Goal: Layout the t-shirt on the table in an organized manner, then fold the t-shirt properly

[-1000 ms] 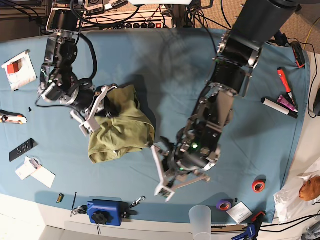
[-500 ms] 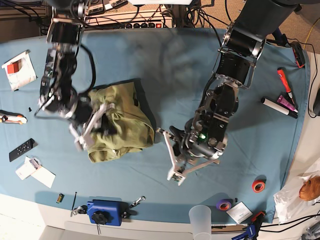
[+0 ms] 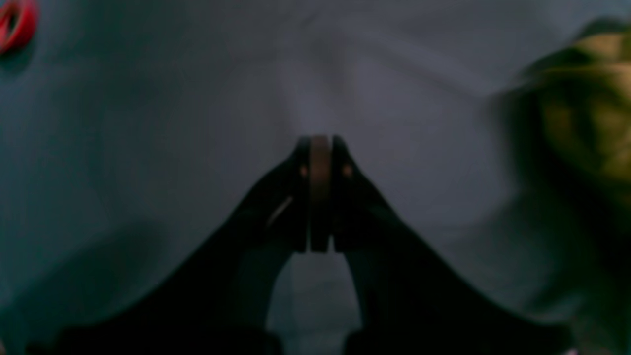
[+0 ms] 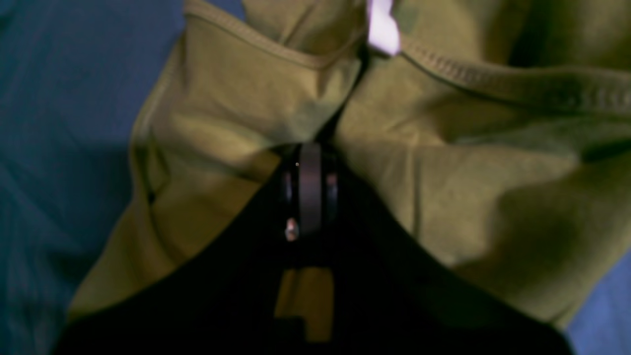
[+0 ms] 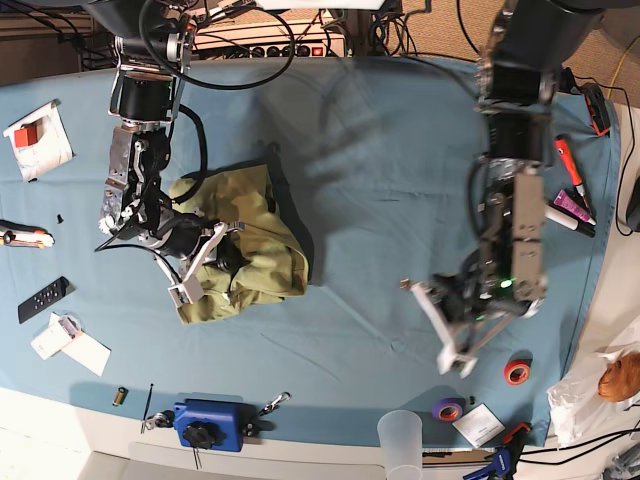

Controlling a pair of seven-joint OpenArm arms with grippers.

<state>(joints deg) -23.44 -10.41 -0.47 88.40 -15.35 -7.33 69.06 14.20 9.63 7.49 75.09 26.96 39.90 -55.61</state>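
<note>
The t-shirt (image 5: 240, 255) lies bunched in a rumpled heap on the left-centre of the worktop (image 5: 350, 130), nowhere near spread out — so the step in hand is, by my judgement, the laying-out, with folding not yet begun; the right gripper (image 4: 310, 162) sits low on the heap with its fingers together, pressed into a crease between two folds near a ribbed hem, though whether cloth is actually pinched between them I cannot tell from the right wrist view; the left gripper (image 3: 319, 148) hangs over bare teal cloth well apart from the shirt, its fingers closed on nothing, the shirt only a blurred olive mass at the right edge of its view.

The left arm is moving farther away from the heap for now; it would have to come back and take a second edge or corner before the two arms could draw the fabric apart and flat; a one-sided pull would probably just drag the bundle.

As for writing — a small pale tag (image 4: 382, 27) shows at the neckline, but it is washed out and blurred; no brand or lettering can be read anywhere.
</note>
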